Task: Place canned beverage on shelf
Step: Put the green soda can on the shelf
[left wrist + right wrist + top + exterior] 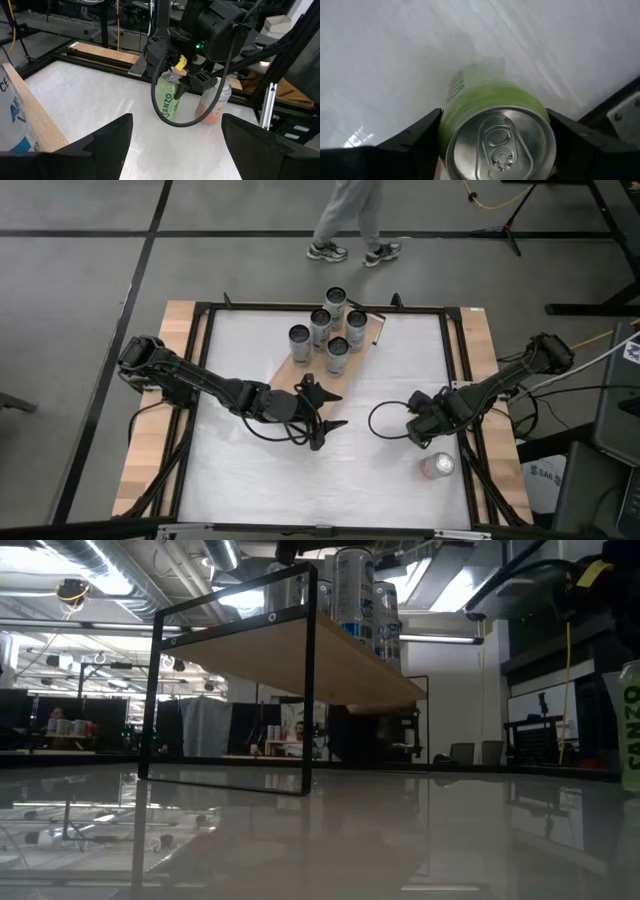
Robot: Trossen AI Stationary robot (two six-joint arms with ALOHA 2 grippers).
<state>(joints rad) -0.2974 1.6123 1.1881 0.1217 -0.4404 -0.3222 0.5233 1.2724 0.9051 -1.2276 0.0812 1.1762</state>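
Note:
A green canned beverage [170, 100] stands upright on the white table near its right edge, with my right gripper [425, 423] over it and shut on its upper part. The right wrist view looks down on its silver top [500, 145]. A pink can [437, 466] stands just near of it. The shelf [284, 370], a light-wood board on a black frame, stands at the far middle and carries several grey cans [322, 328]. My left gripper [335, 410] hovers open beside the shelf's near end, nothing between its fingers. My right gripper pinches the green can's upper side wall [448, 125] between its two fingers [422, 137], one on each side just under the rim. The fingers come from above, pointing down. The can stays upright with its base on the table [125, 120].
The table's black frame rail [462, 395] runs close along the right of my right gripper. A loop of black cable [385, 420] hangs beside that gripper. A person's legs [352, 220] stand beyond the far edge. Bare white tabletop lies between the two arms.

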